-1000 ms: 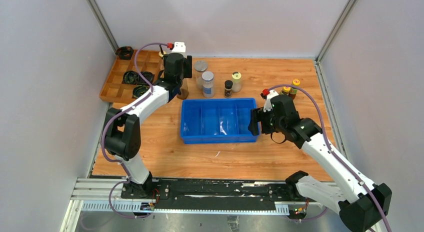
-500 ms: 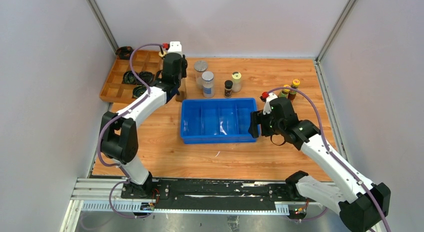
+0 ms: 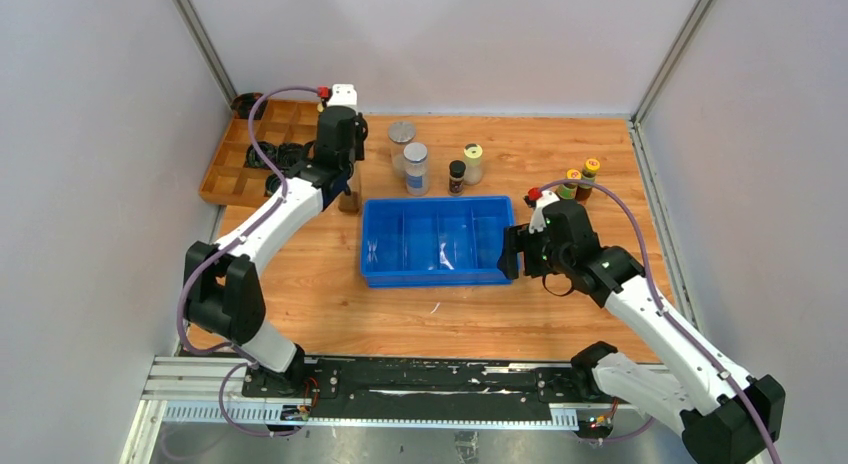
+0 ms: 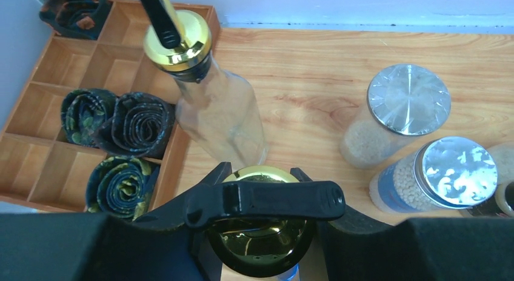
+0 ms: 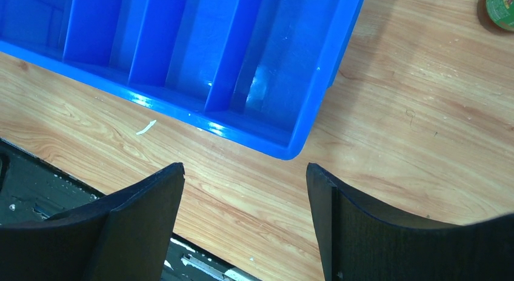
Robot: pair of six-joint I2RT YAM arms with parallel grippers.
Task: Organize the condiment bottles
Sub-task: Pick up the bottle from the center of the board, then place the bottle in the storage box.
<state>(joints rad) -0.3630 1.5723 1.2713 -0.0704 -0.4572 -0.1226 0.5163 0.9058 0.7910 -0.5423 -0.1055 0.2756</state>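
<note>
My left gripper [image 4: 259, 172] is shut on the gold cap of a clear gold-spouted bottle [image 4: 262, 244], whose black spout lies across the jaws; in the top view this bottle [image 3: 349, 199] hangs left of the blue bin. A second gold-spouted bottle [image 4: 209, 96] stands just beyond it, beside the wooden tray. Two silver-lidded jars [image 3: 402, 134] [image 3: 416, 166], a small black-capped bottle [image 3: 457, 175] and a cream-lidded jar [image 3: 473, 162] stand behind the bin. Two yellow-capped sauce bottles [image 3: 573, 182] [image 3: 591, 173] stand at the right. My right gripper [image 5: 243, 172] is open above bare wood at the bin's near right corner.
The blue divided bin [image 3: 437, 276] sits mid-table with nothing in its compartments. A wooden compartment tray [image 3: 222, 174] with dark rolled-up cloths [image 4: 127, 114] is at the back left. A black rail [image 3: 400, 379] runs along the near edge. Grey walls close in both sides.
My left gripper closed on the gold-capped bottle and shifted it a little left and nearer. The right arm drifted slightly nearer, still open.
</note>
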